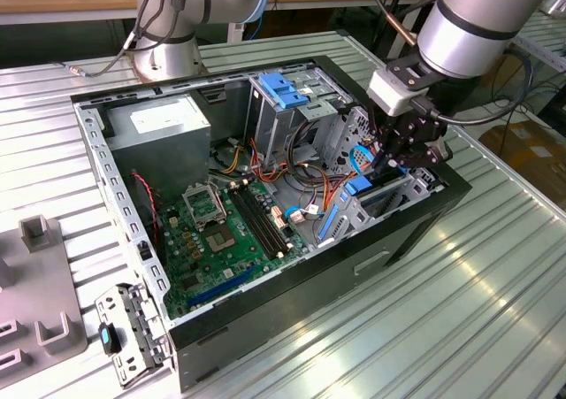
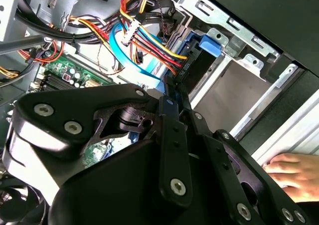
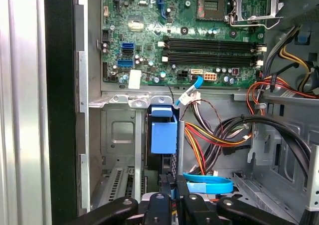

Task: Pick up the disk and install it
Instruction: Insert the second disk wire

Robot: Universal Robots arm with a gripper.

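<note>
The gripper is holding the disk, its fingers clamped on the edge, in the bay; keeping it square with the bay walls should be preventing jamming.

Black gripper on a silver-grey arm, with a white block at the wrist. Blue rail of the disk in the first wrist view, against bare grey metal bay walls. Green motherboard with black memory slots and a blue slot along its near edge. Red, yellow, orange and black wire bundle; light blue flat cable. Black computer case on a ribbed silver table. Blue top on the grey cage at the far side.
</note>
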